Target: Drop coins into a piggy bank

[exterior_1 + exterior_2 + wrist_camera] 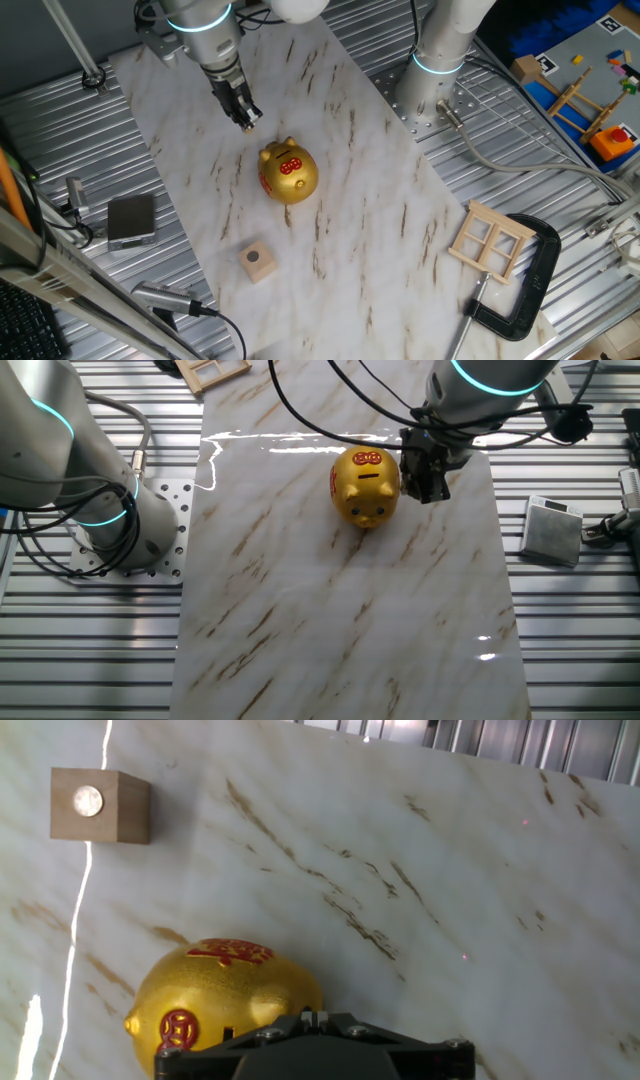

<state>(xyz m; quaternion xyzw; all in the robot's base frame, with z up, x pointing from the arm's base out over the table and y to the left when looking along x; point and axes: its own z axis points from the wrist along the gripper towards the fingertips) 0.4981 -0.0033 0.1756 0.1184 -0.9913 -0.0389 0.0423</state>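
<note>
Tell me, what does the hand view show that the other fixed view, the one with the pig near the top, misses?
Only the hand view shows the pale wooden cube with a coin lying on top. Only the other fixed view shows the hand hanging beside the bank, a second arm's base and a grey box off the marble. Both show the gold piggy bank with red markings, standing on the marble slab.
</note>
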